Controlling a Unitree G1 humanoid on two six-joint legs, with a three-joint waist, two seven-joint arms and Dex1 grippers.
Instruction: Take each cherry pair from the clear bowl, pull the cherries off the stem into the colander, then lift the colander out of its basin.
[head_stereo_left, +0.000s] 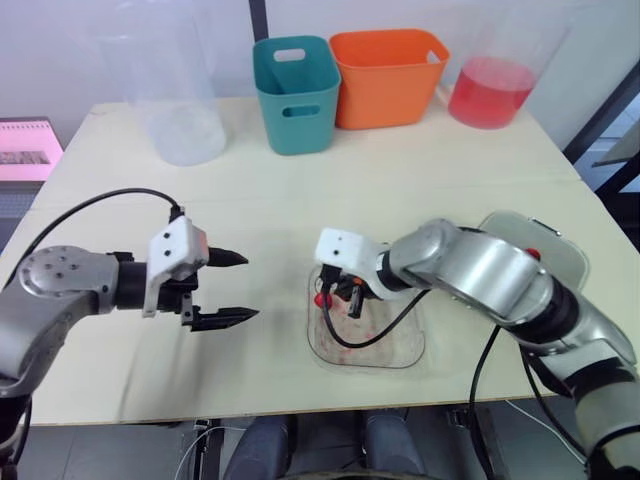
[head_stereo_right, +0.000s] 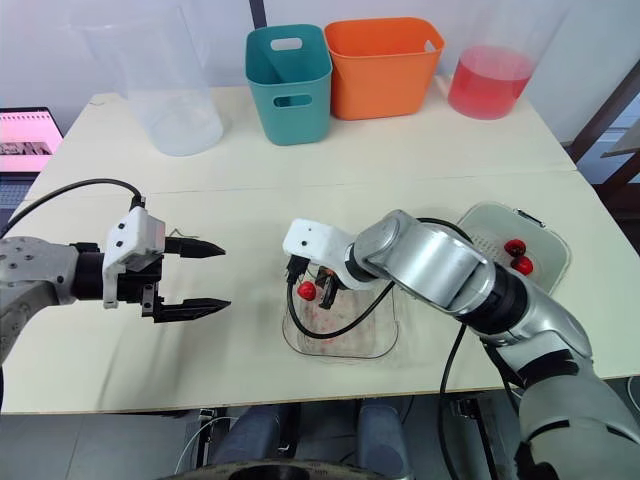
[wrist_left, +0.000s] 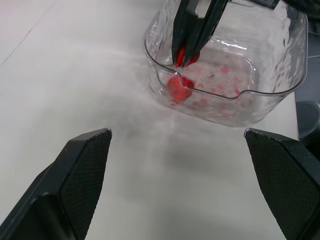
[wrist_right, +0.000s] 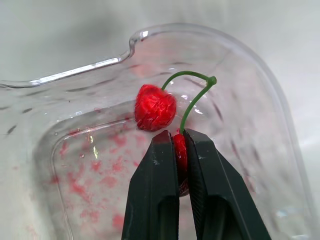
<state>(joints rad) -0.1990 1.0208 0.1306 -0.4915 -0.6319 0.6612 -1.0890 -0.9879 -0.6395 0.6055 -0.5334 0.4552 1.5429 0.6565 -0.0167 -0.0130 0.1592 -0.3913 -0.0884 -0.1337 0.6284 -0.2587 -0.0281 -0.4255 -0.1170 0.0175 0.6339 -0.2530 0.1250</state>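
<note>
The right gripper (wrist_right: 179, 137) is pinched shut on one cherry (wrist_right: 180, 152) of a pair. Its twin (wrist_right: 155, 107) hangs free, just beside the fingertips, and the green stem (wrist_right: 211, 80) arches over between the two. Grabbing the fruit instead of the stem looks deliberate: it leaves the stem and the twin sticking out where another gripper could get at them. All of this is happening inside the clear bowl (head_stereo_right: 385, 345), over by its left wall, so the pair hasn't left the bowl yet. Whether the pair is up off the bowl floor is hard to tell. The left gripper (head_stereo_right: 225, 276) hangs over the table (head_stereo_right: 400, 170) a bit off to the left of the bowl. Its fingers are spread wide, aimed straight at the bowl and holding nothing, which reads like it's parked there waiting for the handoff and the pull. The colander (head_stereo_right: 490, 232) sits in its basin on the far right, behind the right arm, with two loose cherries (head_stereo_right: 515, 247) already in it. So the job looks like it's partway along, and the lift-out at the end hasn't been reached.
</note>
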